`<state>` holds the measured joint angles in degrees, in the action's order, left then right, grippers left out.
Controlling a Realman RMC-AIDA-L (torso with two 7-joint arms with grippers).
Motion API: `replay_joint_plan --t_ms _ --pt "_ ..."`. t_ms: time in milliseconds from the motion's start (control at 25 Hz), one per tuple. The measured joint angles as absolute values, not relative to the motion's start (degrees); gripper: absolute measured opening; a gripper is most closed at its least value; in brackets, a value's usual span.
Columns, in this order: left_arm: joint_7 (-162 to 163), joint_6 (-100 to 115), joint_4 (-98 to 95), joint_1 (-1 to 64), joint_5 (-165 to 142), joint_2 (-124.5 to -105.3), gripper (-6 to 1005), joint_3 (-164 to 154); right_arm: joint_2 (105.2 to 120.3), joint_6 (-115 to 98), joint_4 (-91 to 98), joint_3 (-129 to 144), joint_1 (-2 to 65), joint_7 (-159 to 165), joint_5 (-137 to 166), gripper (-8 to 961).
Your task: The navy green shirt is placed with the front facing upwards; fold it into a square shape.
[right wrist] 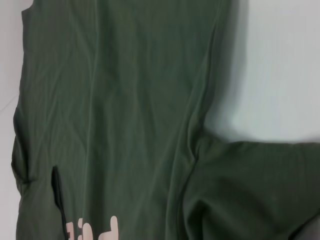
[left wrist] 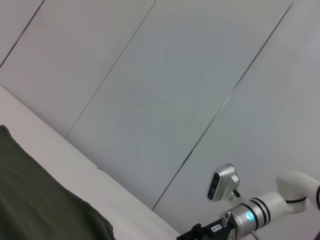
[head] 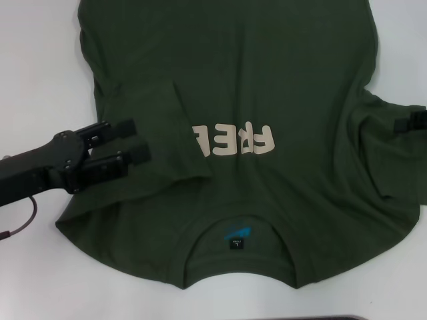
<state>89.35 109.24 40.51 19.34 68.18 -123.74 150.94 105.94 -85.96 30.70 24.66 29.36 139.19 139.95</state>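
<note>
Olive-green cotton, the shirt, is spread front up across a white table, collar toward the robot. A teal-and-black label is seen inside the round collar. Cream lettering is seen on the chest, upside down from the head view; its left end is covered by a folded flap. That flap is the sleeve on the robot's left, laid inward over the chest, its edge running diagonally down to beside the lettering. The sleeve on the robot's right is still spread outward, bunched with wrinkles near the table edge.

The left gripper is held over the folded sleeve, fingers set apart, nothing clamped between them; contact with the cloth cannot be told. The black left arm is seen coming in from the left edge, with a thin cable looped below it.

The right gripper is barely seen at the right edge, at the outer rim of the wrinkled sleeve; whether it is apart or together cannot be told.

In the right wrist view, shirt body, sleeve seam and part of the lettering are shown. In the left wrist view, only a corner of cloth, table, wall panels and the other arm are shown.
</note>
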Motion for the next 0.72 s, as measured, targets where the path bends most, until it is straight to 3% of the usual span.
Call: replay_joint_plan --t_ms 480,720 --pt "89.5 109.2 40.5 19.3 68.2 -123.66 841 151.1 105.54 -86.6 31.0 25.1 29.4 139.7 140.0 382" --pt "89.6 109.2 40.5 19.3 68.2 -123.66 841 151.1 105.53 -86.7 30.9 25.4 29.4 139.7 140.0 117"
